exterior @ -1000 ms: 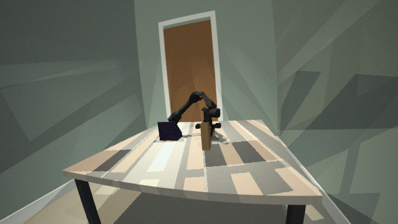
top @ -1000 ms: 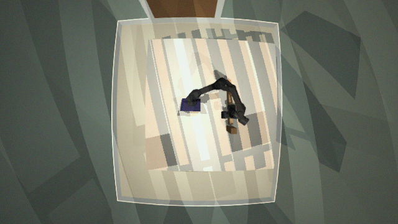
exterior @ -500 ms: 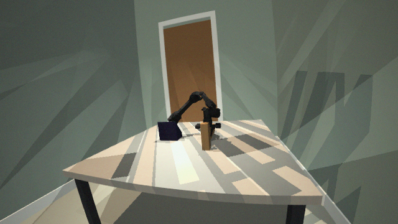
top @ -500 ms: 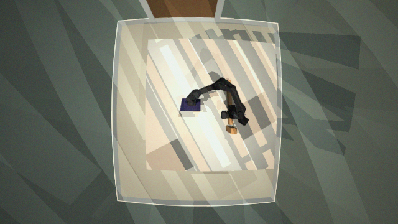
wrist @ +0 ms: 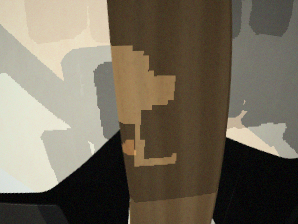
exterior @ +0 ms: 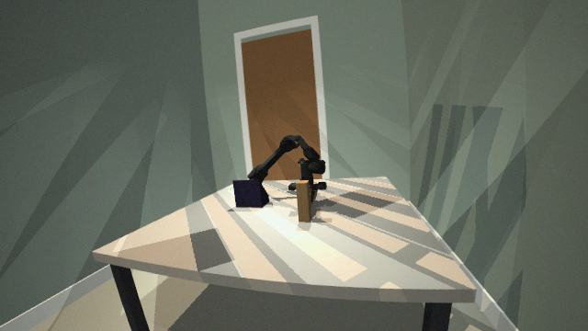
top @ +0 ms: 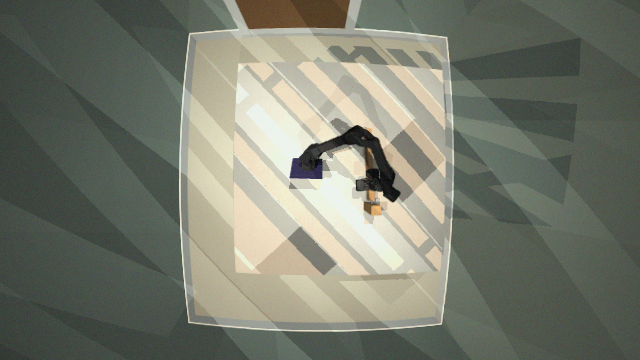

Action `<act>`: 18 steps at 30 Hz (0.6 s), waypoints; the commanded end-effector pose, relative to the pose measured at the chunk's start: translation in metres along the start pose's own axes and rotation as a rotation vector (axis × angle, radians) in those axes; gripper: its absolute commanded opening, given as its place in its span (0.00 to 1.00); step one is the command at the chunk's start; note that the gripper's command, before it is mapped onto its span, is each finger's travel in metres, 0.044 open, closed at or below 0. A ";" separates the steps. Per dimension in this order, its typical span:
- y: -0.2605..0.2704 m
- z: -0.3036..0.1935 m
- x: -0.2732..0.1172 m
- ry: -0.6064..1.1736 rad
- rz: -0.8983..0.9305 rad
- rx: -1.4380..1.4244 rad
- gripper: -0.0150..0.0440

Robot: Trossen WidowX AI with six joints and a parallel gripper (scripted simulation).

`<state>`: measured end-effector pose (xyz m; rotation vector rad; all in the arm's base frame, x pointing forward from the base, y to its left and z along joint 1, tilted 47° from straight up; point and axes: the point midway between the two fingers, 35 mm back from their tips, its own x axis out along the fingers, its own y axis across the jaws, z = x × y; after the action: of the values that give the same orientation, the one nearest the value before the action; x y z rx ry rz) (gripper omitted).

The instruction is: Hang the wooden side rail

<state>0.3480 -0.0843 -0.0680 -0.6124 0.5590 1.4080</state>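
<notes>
The wooden side rail runs lengthwise away from the headboard post, its near end close against the post. A little grey shows between them in the top view. The post stands upright on the table. My gripper is shut on the rail near its post end, with one finger on each side. In the exterior view the post hides most of the rail. The hooks, pins and slot cannot be made out, so I cannot tell whether the hooks sit on the pins. Whether the far end touches the table is unclear.
The arm's dark blue base block stands to the left of the post and rail. The arm arches from it over the far part of the rail. Striped light and shadow cross the table.
</notes>
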 end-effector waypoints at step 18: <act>0.000 -0.004 -0.002 0.006 -0.005 -0.003 0.25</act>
<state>0.3469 -0.0853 -0.0697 -0.6094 0.5610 1.4082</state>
